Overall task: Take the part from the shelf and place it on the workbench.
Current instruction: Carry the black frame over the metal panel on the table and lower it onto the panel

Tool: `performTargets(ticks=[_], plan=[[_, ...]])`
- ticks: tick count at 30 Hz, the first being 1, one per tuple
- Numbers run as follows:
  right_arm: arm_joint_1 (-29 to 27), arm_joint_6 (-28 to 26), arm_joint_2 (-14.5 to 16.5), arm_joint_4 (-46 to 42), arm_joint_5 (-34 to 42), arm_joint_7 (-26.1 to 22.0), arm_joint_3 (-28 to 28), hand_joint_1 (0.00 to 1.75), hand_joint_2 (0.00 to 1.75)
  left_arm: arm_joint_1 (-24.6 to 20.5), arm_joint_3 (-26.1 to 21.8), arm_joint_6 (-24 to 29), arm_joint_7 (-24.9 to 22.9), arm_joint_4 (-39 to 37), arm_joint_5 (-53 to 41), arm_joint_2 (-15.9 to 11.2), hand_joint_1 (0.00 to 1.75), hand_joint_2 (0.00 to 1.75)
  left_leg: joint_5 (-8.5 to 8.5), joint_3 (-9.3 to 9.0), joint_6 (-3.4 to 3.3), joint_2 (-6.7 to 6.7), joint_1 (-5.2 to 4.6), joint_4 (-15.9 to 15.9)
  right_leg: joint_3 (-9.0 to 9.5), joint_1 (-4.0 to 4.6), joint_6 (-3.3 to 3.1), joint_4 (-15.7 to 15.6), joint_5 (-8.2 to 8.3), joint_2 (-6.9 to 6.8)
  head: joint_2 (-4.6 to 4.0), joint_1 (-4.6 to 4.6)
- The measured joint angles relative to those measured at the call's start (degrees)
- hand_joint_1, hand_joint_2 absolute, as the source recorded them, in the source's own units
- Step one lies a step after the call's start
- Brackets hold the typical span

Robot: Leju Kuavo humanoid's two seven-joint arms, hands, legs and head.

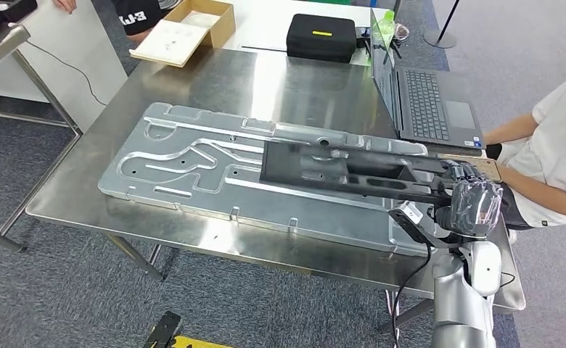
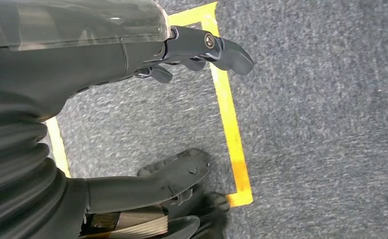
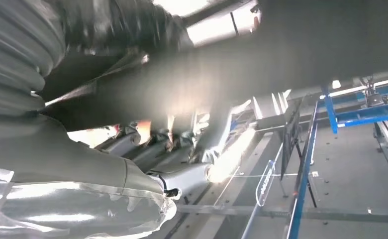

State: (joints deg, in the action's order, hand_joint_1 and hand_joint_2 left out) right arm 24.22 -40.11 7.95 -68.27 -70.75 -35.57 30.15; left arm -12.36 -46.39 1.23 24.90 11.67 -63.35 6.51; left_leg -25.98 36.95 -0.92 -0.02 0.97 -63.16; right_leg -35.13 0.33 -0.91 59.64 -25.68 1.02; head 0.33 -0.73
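A brushed stainless-steel workbench (image 1: 193, 80) is standing on grey carpet (image 1: 70, 290). A long dark grey metal part (image 1: 338, 168) is held up above a large machined aluminium plate (image 1: 193, 163) at the bench's centre. At 4 o'clock, the right hand (image 1: 472, 192) is grasping the part's end. At 1 o'clock, an open grey laptop (image 1: 425, 101) is sitting. The left hand (image 2: 192, 50) is hanging released over yellow floor tape (image 2: 229, 124).
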Motion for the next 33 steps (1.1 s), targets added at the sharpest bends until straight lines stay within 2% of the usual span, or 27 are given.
performTargets(ticks=[1, 4, 6, 7, 9, 10, 11, 12, 14, 15, 16, 18, 19, 21, 22, 24, 25, 26, 27, 29, 30, 31, 33], plan=[[0.0, 0.0, -0.2, 0.3, -0.1, 0.0, 0.2, 0.00, 1.75, 0.0, 0.0, 0.1, 0.1, 0.0, -0.2, 0.0, 0.00, 1.75, 0.41, -0.83, -0.14, -0.08, -0.11, 1.9, -0.10, 0.01, 0.26, 0.2, -0.17, 0.05, 0.00, -0.01], [0.1, 0.0, -0.8, 0.9, -0.2, 0.0, 0.7, 0.00, 1.75, 0.0, 0.2, 0.2, 0.2, 0.0, -0.5, 0.0, 0.00, 1.75, 0.48, -1.37, -0.56, -0.05, -0.25, 3.1, -0.24, -0.19, 1.13, 0.4, -0.36, 0.13, 0.00, -0.01], [0.2, 0.0, -1.0, 1.2, -0.2, 0.1, 0.9, 0.00, 1.75, -0.1, 0.2, 0.3, 0.2, 0.0, -0.5, 0.0, 0.00, 1.75, 0.76, -1.77, -1.13, 0.08, -0.06, 3.7, -0.91, -0.37, 1.78, 2.2, -1.64, -0.07, 0.00, -0.02], [0.2, 0.0, -1.1, 1.3, -0.2, 0.1, 1.1, 0.00, 1.75, -0.2, 0.3, 0.3, 0.3, 0.0, -0.6, 0.0, 0.00, 1.75, 0.86, -1.94, -1.35, 0.14, 0.03, 3.9, -2.03, -0.53, 2.11, 4.7, -3.06, -0.20, 0.00, -0.03], [0.3, 0.0, -1.4, 1.7, 0.0, 0.2, 1.4, 0.00, 1.75, -0.2, 0.3, 0.4, 0.3, 0.0, -0.5, 0.0, 0.00, 1.75, 0.86, -2.01, -1.52, 0.16, 0.02, 4.0, -5.48, -0.89, 2.73, 11.6, -6.15, -0.35, 0.00, -0.03], [0.2, 0.0, -1.5, 2.0, 0.4, 0.4, 1.5, 0.00, 1.75, -0.2, 0.3, 0.4, 0.3, 0.0, -0.5, 0.0, 0.00, 1.75, 0.84, -2.01, -1.51, 0.16, 0.02, 4.0, -6.89, -1.09, 2.96, 14.2, -6.84, -0.39, 0.00, -0.03], [0.3, 0.2, -1.6, 2.4, 1.5, 1.0, 1.5, 0.00, 1.75, -0.2, 0.4, 0.4, 0.2, 0.0, -0.4, 0.0, 0.00, 1.75, 0.80, -2.04, -1.48, 0.15, 0.02, 4.0, -7.42, -1.28, 3.12, 14.9, -6.51, -0.46, 0.00, -0.03], [0.5, 0.7, -1.9, 3.5, 3.7, 2.3, 1.2, 0.00, 1.75, -0.2, 0.4, 0.3, 0.2, 0.0, -0.2, 0.0, 0.00, 1.75, 0.76, -2.11, -1.43, 0.15, 0.02, 4.0, -6.86, -1.44, 3.20, 13.5, -5.17, -0.55, 0.00, -0.03], [1.5, 2.9, -3.6, 7.0, 10.7, 6.2, -0.7, 0.00, 1.75, -0.2, 0.4, 0.1, 0.3, 0.0, 0.1, 0.0, 0.00, 1.75, 0.65, -2.37, -1.21, 0.13, 0.04, 4.0, -3.22, -1.61, 3.07, 6.2, -1.41, -0.85, 0.00, -0.03], [2.1, 4.8, -4.9, 9.1, 15.0, 8.2, -2.1, 0.00, 1.75, -0.2, 0.4, 0.0, 0.4, 0.0, 0.3, 0.0, 0.00, 1.75, 0.57, -2.45, -0.97, 0.14, -0.01, 4.0, -1.51, -1.47, 2.84, 2.7, -0.19, -0.96, 0.00, -0.02], [2.6, 7.0, -6.0, 10.9, 19.1, 9.8, -3.7, 0.00, 1.75, -0.2, 0.4, 0.0, 0.5, 0.0, 0.4, 0.0, 0.00, 1.31, 0.54, -2.50, -0.65, 0.14, -0.02, 4.0, -0.40, -1.27, 2.56, 0.4, 0.38, -1.02, 0.00, -0.02], [3.4, 12.7, -8.1, 14.0, 26.7, 11.7, -6.3, 0.00, 1.75, -0.2, 0.4, -0.1, 0.7, 0.0, 0.5, 0.0, 0.00, 0.44, 0.53, -2.55, 0.08, 0.20, 0.00, 4.2, -0.05, -0.78, 1.94, -0.6, 0.30, -0.96, 0.00, -0.01], [3.8, 16.1, -9.0, 15.4, 30.5, 12.5, -7.5, 0.00, 1.75, -0.2, 0.3, -0.1, 0.7, 0.0, 0.5, 0.0, 0.00, 0.00, 0.50, -2.56, 0.44, 0.23, 0.07, 4.2, 0.07, -0.86, 1.53, -0.8, 0.44, -0.92, 0.00, 0.00], [4.8, 23.2, -10.8, 18.1, 37.8, 13.8, -9.5, 0.00, 1.75, -0.1, 0.4, 0.0, 0.8, 0.0, 0.4, -0.1, 0.00, 0.00, -0.66, -2.00, 0.86, 0.25, 0.16, 2.7, 0.45, -0.98, 0.70, -1.4, 0.79, -0.91, 0.00, 0.01], [5.3, 26.6, -11.6, 19.4, 41.4, 14.4, -10.2, 0.00, 1.75, -0.1, 0.4, 0.0, 0.8, 0.0, 0.4, -0.2, 0.00, 0.00, -2.11, -1.00, 0.90, 0.22, 0.16, 0.4, 0.63, -1.04, 0.32, -1.7, 0.94, -0.94, 0.00, 0.02], [6.1, 32.3, -13.0, 22.0, 47.4, 15.3, -10.8, 0.00, 1.75, -0.1, 0.4, 0.2, 0.8, 0.0, 0.3, -0.3, 0.00, 0.00, -5.81, 2.24, 0.82, 0.19, 0.17, -6.7, 0.68, -0.73, -0.09, -1.8, 0.89, -1.00, 0.00, 0.03], [6.1, 34.2, -13.5, 23.2, 49.6, 15.6, -10.9, 0.00, 1.75, 0.0, 0.4, 0.3, 0.7, 0.0, 0.3, -0.3, 0.00, 0.00, -6.95, 3.74, 0.78, 0.19, 0.15, -9.8, 0.67, -0.56, -0.20, -1.7, 0.83, -1.01, 0.00, 0.02], [6.2, 35.5, -14.0, 24.2, 51.0, 15.7, -11.0, 0.00, 1.75, 0.1, 0.4, 0.4, 0.7, 0.0, 0.3, -0.3, 0.00, 0.00, -7.04, 4.50, 0.74, 0.20, 0.15, -11.4, 0.66, -0.44, -0.27, -1.6, 0.76, -0.98, 0.00, 0.02], [6.2, 36.2, -14.4, 25.0, 51.9, 15.8, -11.0, 0.00, 1.75, 0.1, 0.4, 0.4, 0.7, 0.0, 0.3, -0.3, 0.00, 0.00, -6.02, 4.22, 0.64, 0.20, 0.13, -10.8, 0.66, -0.37, -0.29, -1.4, 0.65, -0.92, 0.00, 0.01], [6.3, 36.7, -14.9, 26.2, 52.5, 15.9, -11.2, 0.00, 1.75, 0.0, 0.4, 0.5, 0.6, 0.0, 0.3, -0.5, 0.00, 0.00, -2.25, 1.20, 0.24, 0.16, 0.08, -4.4, 0.65, -0.34, -0.14, -0.8, 0.26, -0.76, 0.00, 0.02], [6.4, 37.4, -15.2, 26.7, 53.0, 16.2, -11.2, 0.00, 1.75, 0.0, 0.4, 0.6, 0.6, 0.0, 0.3, -0.5, 0.00, 0.00, -0.97, -0.50, 0.06, 0.13, -0.01, -0.9, 0.53, -0.23, 0.07, -0.4, -0.01, -0.69, 0.00, 0.02], [6.6, 38.5, -15.5, 27.2, 53.9, 16.7, -11.2, 0.00, 1.75, -0.1, 0.4, 0.6, 0.6, 0.0, 0.2, -0.6, 0.00, 0.00, -0.31, -1.64, -0.11, 0.08, -0.11, 1.5, 0.38, -0.19, 0.34, -0.1, -0.17, -0.63, 0.00, 0.02], [7.1, 41.9, -16.5, 28.7, 56.8, 17.9, -11.2, 0.00, 1.75, -0.2, 0.4, 0.6, 0.5, 0.0, 0.1, -0.6, 0.00, 0.00, -0.38, -2.36, -0.35, 0.02, -0.38, 3.0, 0.15, -0.14, 0.96, 0.1, -0.27, -0.54, 0.00, 0.01]])
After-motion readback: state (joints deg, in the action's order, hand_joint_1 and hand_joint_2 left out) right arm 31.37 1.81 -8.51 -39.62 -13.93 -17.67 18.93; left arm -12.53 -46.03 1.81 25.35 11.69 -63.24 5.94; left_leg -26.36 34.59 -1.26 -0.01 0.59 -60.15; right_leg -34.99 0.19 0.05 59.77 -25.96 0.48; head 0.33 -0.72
